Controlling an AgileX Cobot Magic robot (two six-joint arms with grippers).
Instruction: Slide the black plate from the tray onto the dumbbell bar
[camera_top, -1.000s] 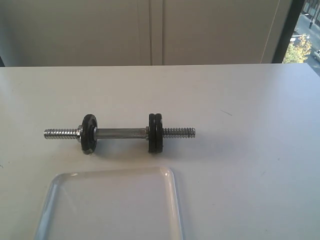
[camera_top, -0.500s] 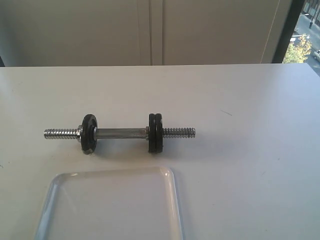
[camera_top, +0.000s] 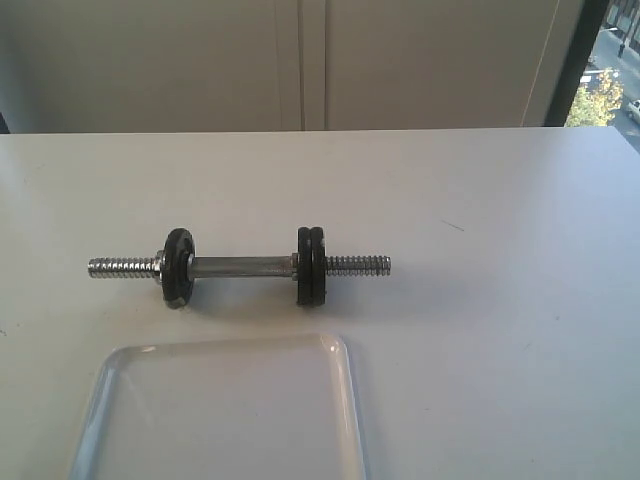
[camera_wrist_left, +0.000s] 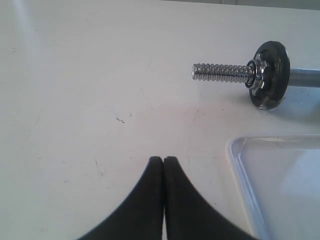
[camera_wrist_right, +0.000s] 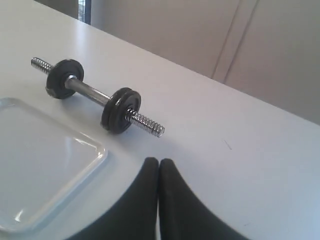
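Exterior view: the dumbbell bar (camera_top: 243, 266) lies across the table (camera_top: 500, 300), one black disc toward its left end and two pressed together toward its right.
Tray: the tray (camera_top: 343, 400) sits just in front of the bar, and the part I can see holds nothing.
Black plate: the black plate (camera_top: 319, 263) is, I reckon, the outer disc of that right-hand pair. It is on the bar, with bare thread beyond it, and there is no loose disc anywhere.
Left gripper: the left gripper (camera_wrist_left: 163, 160) is clenched on nothing, over bare table, apart from the bar's threaded end and the tray corner.
Right gripper: the right gripper (camera_wrist_right: 158, 161) is pinched together too, empty, back from the bar's other end.
Step in hand: to me the slide looks done, with both arms standing clear.
Next move: little is called for. At most, a gentle nudge along the thread to seat the plate against its neighbour, without rolling the bar.
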